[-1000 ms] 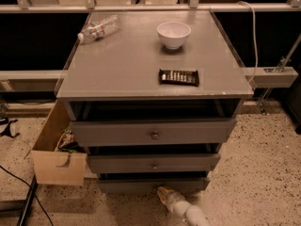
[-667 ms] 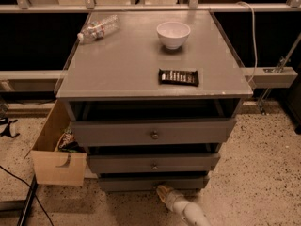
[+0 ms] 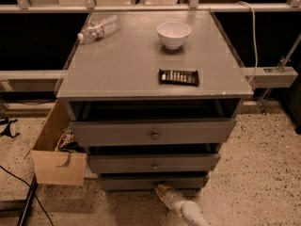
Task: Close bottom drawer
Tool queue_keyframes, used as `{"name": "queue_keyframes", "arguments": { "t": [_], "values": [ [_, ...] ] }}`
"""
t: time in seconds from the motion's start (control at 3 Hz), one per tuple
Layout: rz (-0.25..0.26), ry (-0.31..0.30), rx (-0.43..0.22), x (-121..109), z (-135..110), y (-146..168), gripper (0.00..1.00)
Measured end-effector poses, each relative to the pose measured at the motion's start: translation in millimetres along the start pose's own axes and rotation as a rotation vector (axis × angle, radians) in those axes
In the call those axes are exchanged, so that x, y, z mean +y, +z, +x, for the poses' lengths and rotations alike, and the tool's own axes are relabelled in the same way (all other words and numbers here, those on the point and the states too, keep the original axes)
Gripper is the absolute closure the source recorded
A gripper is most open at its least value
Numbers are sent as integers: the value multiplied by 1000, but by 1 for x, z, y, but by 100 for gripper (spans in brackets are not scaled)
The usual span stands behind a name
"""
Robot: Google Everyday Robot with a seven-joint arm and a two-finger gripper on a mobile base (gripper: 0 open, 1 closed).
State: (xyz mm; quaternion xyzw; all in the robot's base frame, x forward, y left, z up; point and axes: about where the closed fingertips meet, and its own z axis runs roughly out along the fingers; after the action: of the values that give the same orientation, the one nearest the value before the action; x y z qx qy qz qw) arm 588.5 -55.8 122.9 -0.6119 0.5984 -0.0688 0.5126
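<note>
The grey cabinet has three drawer fronts stacked under its flat top [image 3: 127, 65]. The bottom drawer [image 3: 127, 182] is the lowest and slimmest front, just above the floor; its knob is hidden behind the gripper. The middle drawer [image 3: 153, 163] and the wider top drawer [image 3: 153, 133] sit above it, each with a small round knob. My gripper [image 3: 162, 189] comes up from the lower edge of the view on a white arm [image 3: 190, 213]. Its tip rests against the middle of the bottom drawer's front.
On the cabinet top lie a white bowl [image 3: 173, 34], a dark snack bar [image 3: 178, 77] and a plastic bottle [image 3: 98, 28]. A cardboard box [image 3: 54, 159] with items stands at the cabinet's left. A black cable [image 3: 23, 192] runs over the speckled floor.
The gripper has stayed at the bottom drawer's front; the drawer front sits slightly further in than a second ago. Nothing else has moved.
</note>
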Motion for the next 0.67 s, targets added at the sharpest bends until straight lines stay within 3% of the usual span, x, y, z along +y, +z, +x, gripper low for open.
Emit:
{"name": "queue_keyframes", "arguments": {
  "t": [0.33, 0.67],
  "values": [
    [-23, 9, -8, -1, -6, 0, 100],
    [-134, 59, 0, 13, 1, -10, 100]
  ]
}}
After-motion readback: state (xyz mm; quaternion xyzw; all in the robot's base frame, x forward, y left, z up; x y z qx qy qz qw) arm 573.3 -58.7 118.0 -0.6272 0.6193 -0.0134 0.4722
